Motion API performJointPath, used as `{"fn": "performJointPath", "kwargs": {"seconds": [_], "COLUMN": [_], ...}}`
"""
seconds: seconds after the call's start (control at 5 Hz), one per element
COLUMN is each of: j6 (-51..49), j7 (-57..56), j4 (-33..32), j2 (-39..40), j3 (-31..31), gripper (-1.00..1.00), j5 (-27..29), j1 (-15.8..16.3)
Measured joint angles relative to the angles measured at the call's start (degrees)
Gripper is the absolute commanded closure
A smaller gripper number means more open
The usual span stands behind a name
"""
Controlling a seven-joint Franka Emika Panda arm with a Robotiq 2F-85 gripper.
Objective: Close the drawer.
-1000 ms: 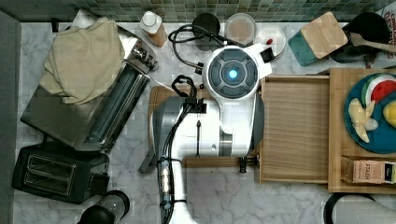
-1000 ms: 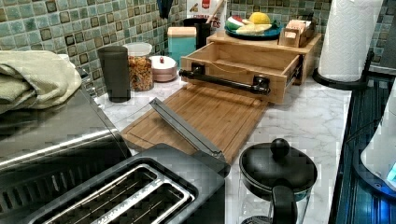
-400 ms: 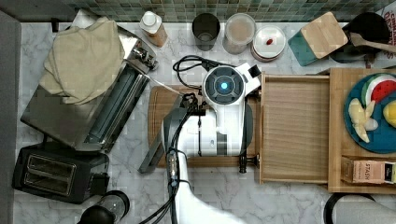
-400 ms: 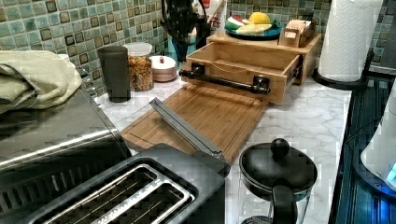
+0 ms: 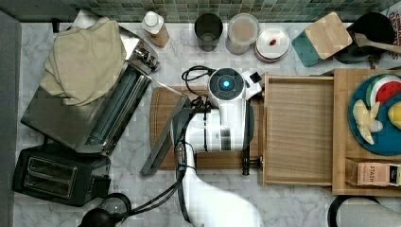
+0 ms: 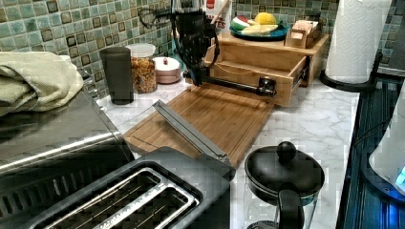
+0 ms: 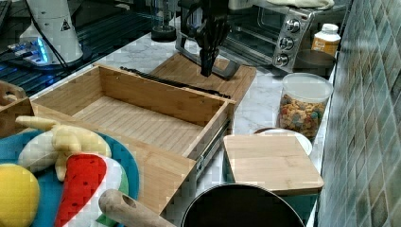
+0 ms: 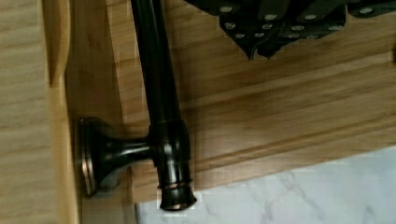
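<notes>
The drawer [image 5: 298, 132] stands pulled out of the wooden box toward the top view's left, its light grained bottom [image 7: 137, 120] bare. A dark bar handle [image 5: 246, 163] [image 6: 234, 85] [image 8: 159, 79] runs along its front panel. My gripper [image 6: 196, 78] [image 7: 206, 71] [image 8: 258, 53] points straight down over the bamboo cutting board [image 5: 161, 123], just in front of the handle's end nearest the tiled wall. Its fingertips are pressed together with nothing between them, a short way off the handle and not touching it.
The grey edge of the toaster oven's open door lies slanted over the cutting board. A toaster oven [image 5: 90, 109] and toaster [image 5: 52, 177] sit at the top view's left. Jars [image 5: 241, 33] and a black cup [image 5: 208, 28] line the wall. A blue plate [image 5: 378, 116] rests on the box top.
The arm has shifted toward the top view's bottom, along the drawer front. The gripper has come down into the left view beside the handle's end.
</notes>
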Motion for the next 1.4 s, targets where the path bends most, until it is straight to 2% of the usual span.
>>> {"fn": "performJointPath", "kwargs": {"seconds": [0.2, 0.4, 0.6, 1.0, 1.4], "j6": [0.53, 4.42, 4.53, 4.87, 5.79], "j7": [0.08, 3.57, 5.53, 2.66, -5.15], "j4": [-0.67, -3.13, -5.26, -5.48, -5.37], "j2": [2.08, 1.62, -0.13, -0.52, -0.18], "j3": [0.02, -0.90, -2.49, -3.48, -4.85], "gripper": [1.00, 1.00, 1.00, 1.00, 1.00], "j5": [-0.07, -7.59, -11.72, -11.75, -13.93], "j1": [-0.03, 0.09, 0.01, -0.02, -0.95]}}
